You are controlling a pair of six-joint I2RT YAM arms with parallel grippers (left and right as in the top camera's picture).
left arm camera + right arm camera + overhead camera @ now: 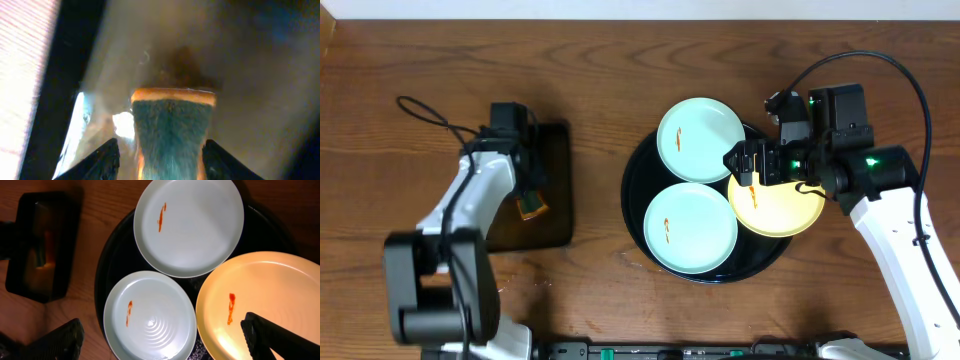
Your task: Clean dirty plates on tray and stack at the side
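- While the round black tray (636,192) sits right of centre on the wooden table (600,70), all three plates lie on it, each with one orange-red smear.
- One mint-green plate (701,140) is at 12 o'clock on the tray, and the other mint-green plate (690,228) is at 7 o'clock. Their rims nearly meet.
- At 3 o'clock the yellow plate (785,212) reaches out past the tray's rim.
- From overhead, the right claw (745,165) hangs over the tray's upper right part, at the yellow plate's 10 o'clock edge and just beside the upper mint plate.
- Its wrist view shows the fingers spread wide and holding nothing. One fingertip (280,337) is above the yellow plate, beside that plate's smear. The other is far off at 8 o'clock, over the table.
- Well apart at the round tray's 9 o'clock lies a small rectangular black tray (558,215), with the left claw (161,150) above it.
- That claw is closing on a sponge (172,122), green with an orange edge. The sponge lies below the two fingers on the small tray's floor.
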